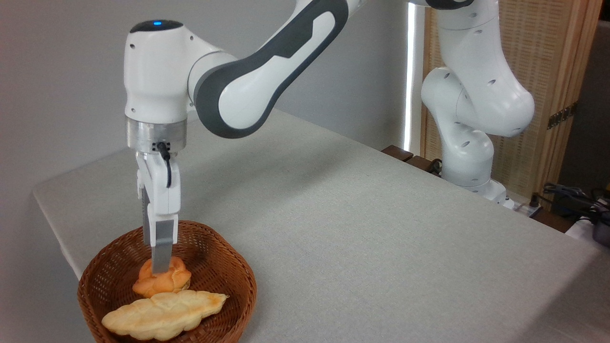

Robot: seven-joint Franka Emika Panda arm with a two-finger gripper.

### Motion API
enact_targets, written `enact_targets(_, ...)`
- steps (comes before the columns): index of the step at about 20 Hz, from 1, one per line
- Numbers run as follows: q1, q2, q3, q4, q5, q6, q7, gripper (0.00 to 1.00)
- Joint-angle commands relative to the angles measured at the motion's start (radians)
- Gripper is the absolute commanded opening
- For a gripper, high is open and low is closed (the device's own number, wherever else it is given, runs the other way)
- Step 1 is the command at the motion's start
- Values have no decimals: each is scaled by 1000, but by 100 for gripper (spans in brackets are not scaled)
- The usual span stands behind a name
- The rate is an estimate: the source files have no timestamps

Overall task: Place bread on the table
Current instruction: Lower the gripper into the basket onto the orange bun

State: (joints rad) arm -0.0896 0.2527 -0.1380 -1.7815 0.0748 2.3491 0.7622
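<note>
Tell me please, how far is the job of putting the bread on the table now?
Nothing is clearly finished: the bread lies in the wicker basket, beside the pale loaf. In hand: the gripper is down at the bun's top; whether it has closed on it is unclear. Left: grasp if not yet made, lift clear of the basket, and set it on the table.

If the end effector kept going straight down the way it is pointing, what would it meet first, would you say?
The round orange bun in the wicker basket. The end effector points straight down and its fingertip already sits at the bun's top, apparently touching; whether it is gripping is unclear from this single view.
</note>
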Motion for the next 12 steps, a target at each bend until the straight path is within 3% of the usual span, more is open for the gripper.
enact_targets(1, 8, 2, -6, -19, 31, 32, 17, 100)
enact_targets(10, 14, 34, -8, -52, 143, 122, 17, 100)
enact_targets(11, 16, 36, -6, -55, 155, 122, 17, 98)
enact_targets(12, 16, 36, -8, -62, 163, 122, 17, 86)
